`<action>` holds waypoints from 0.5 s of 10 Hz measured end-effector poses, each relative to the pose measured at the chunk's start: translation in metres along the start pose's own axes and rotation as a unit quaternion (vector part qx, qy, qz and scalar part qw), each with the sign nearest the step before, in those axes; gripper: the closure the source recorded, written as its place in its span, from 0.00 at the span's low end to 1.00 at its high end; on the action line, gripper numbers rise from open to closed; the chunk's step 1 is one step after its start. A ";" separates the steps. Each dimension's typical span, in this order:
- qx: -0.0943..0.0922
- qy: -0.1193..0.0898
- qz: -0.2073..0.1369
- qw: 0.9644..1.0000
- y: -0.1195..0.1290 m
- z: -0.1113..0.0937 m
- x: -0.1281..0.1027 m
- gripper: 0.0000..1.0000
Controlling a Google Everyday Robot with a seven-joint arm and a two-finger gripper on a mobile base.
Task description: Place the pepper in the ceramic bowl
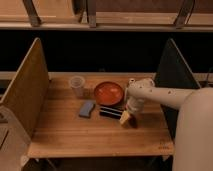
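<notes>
Translucent cup, blue block and black bar on the table

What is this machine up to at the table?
A one-armed robot is reaching down over a wooden table. Its gripper is low, at a small dark red pepper just right of a flat black bar. The job is to put that pepper into the orange-red ceramic bowl behind it, which looks empty for now. A translucent cup and a small blue-grey block sit to the left, untouched.
</notes>
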 end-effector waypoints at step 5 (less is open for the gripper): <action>-0.002 0.010 -0.001 1.000 -0.001 0.004 0.000 0.77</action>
